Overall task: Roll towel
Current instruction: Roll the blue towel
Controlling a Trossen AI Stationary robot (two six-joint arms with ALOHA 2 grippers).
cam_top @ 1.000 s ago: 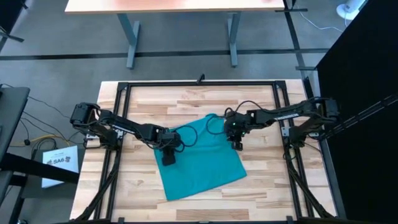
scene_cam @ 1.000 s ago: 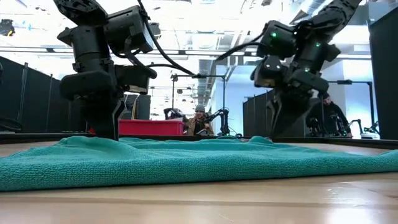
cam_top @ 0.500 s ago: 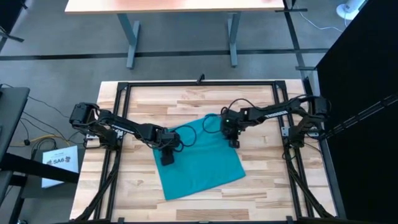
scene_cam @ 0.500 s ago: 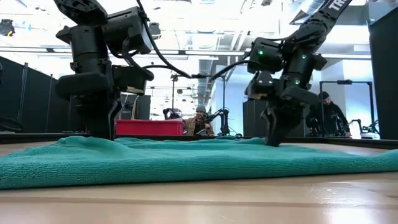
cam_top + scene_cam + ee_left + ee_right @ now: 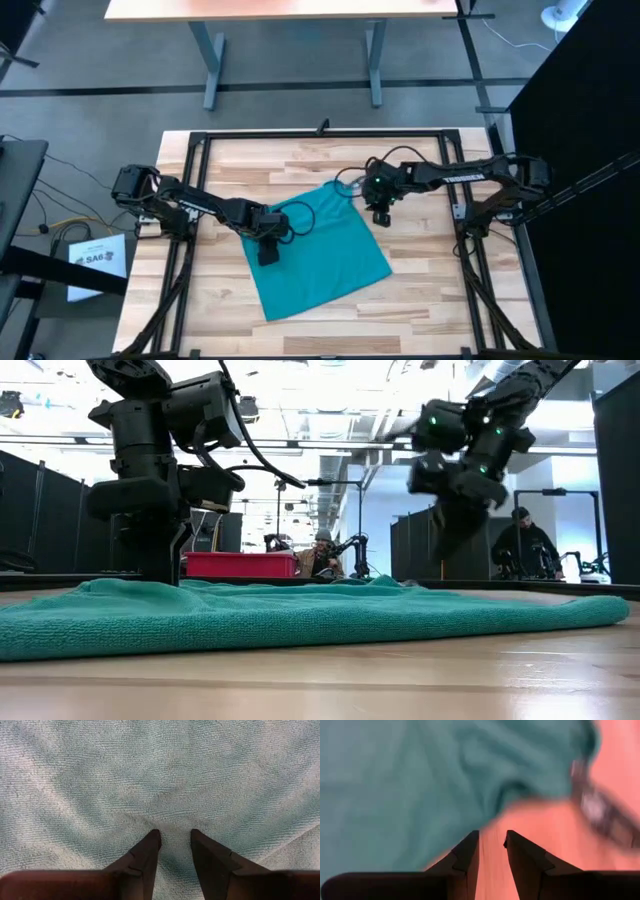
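From above, the towel [image 5: 318,250] lies flat between the 2 arms; the left gripper [image 5: 269,250] presses its edge. Level view: the right gripper [image 5: 452,535] hangs above it. Wrist views: both grippers' fingers [image 5: 147,851] stand narrowly parted, holding nothing.

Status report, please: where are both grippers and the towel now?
Left gripper down on the towel, fingers slightly apart. Right gripper above bare table beside the towel's right edge, holding nothing. Towel flat, unrolled. No obstruction.

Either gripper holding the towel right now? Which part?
Neither. Left gripper presses on the towel near its left edge, slightly open, no cloth pinched. Right gripper hangs above bare table, empty.
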